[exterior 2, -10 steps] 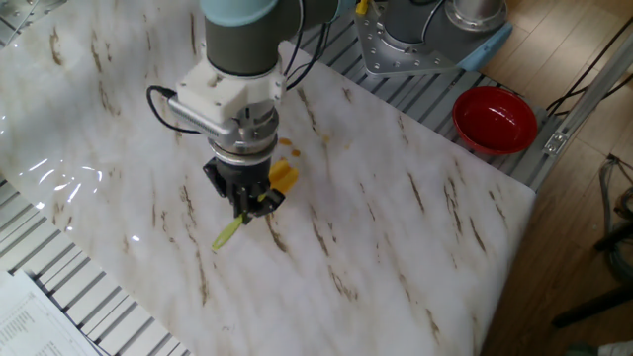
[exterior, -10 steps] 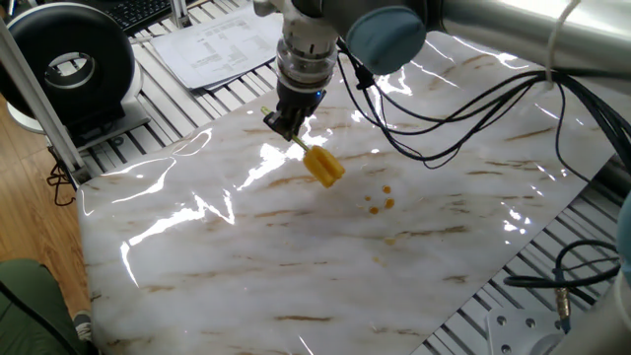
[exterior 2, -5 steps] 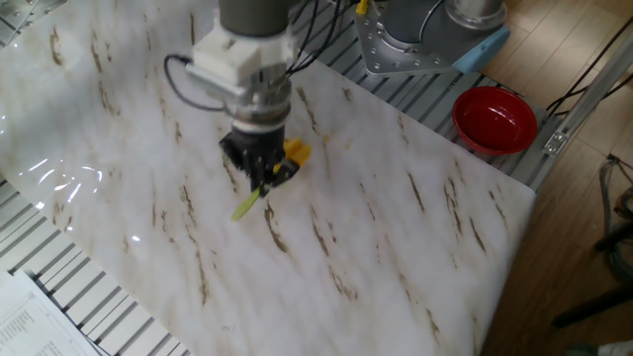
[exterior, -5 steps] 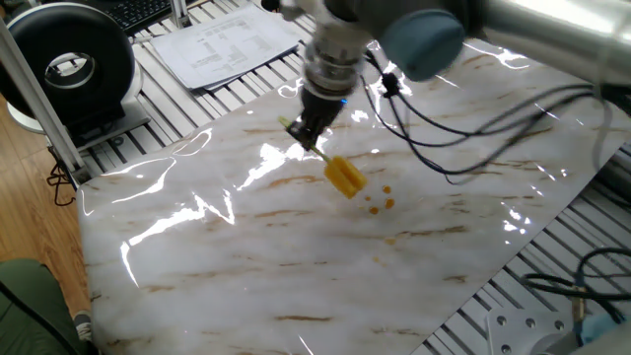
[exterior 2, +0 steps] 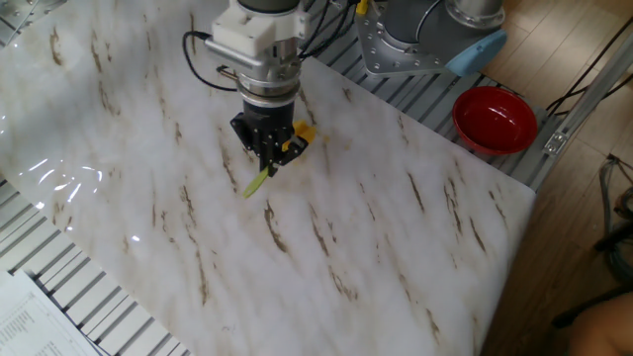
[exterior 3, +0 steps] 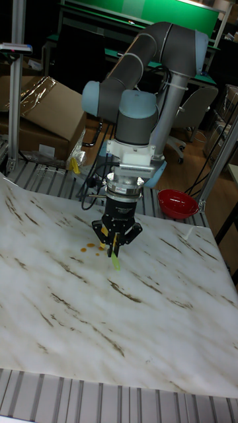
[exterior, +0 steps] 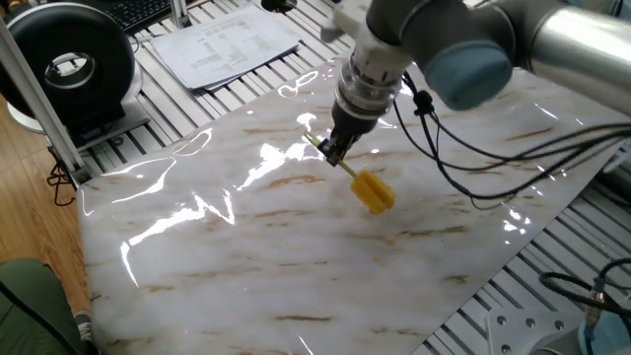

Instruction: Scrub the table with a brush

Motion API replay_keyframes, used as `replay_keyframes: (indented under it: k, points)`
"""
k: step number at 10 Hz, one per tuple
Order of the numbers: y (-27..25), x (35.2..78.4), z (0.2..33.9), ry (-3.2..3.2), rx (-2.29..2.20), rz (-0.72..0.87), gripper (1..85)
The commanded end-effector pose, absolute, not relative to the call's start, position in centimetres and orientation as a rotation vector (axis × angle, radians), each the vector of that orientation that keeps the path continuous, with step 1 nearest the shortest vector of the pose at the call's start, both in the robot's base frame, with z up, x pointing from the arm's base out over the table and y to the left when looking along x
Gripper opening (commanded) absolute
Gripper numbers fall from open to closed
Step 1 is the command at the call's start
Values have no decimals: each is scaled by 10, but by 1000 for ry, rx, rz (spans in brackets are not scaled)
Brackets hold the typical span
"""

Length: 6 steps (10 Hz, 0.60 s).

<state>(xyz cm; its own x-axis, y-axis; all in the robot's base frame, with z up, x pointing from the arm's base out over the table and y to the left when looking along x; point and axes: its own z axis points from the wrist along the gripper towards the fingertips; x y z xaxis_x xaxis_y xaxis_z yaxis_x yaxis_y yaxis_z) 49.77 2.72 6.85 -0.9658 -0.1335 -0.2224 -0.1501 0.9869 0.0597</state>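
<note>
The brush has a chunky yellow head [exterior: 374, 191] that is held above the white marble-look table [exterior: 246, 256], and its thin pale handle [exterior: 317, 146] slants up to the left. My gripper [exterior: 335, 154] is shut on the handle, wrist pointing down. In the other fixed view the gripper [exterior 2: 269, 158] hides most of the yellow head [exterior 2: 303, 133], and the handle tip [exterior 2: 256, 185] sticks out below. In the tall fixed view the handle [exterior 3: 116, 260] pokes out under the gripper [exterior 3: 115, 242], with small orange stains [exterior 3: 90, 246] just to its left.
A red bowl [exterior 2: 495, 119] sits beyond the table's far corner near the robot base [exterior 2: 435, 35]. Papers [exterior: 222, 44] and a black round device [exterior: 69, 64] lie on the grey slatted frame. Black cables [exterior: 513, 177] hang over the slab's right side.
The gripper has carried the brush above the slab to the right in the one fixed view, and the yellow head now covers the spot where the orange stains showed.
</note>
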Motion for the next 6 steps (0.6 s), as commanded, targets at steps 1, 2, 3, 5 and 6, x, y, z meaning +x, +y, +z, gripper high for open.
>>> replay_keyframes:
  k: [1, 2, 3, 5, 6]
  points:
    - [41, 495, 56, 2877, -172, 134, 10]
    - [42, 495, 54, 2877, -165, 120, 10]
    - [44, 494, 52, 2876, -161, 118, 10]
    - [46, 497, 50, 2866, -163, 123, 10]
    - [46, 500, 48, 2860, -167, 123, 10]
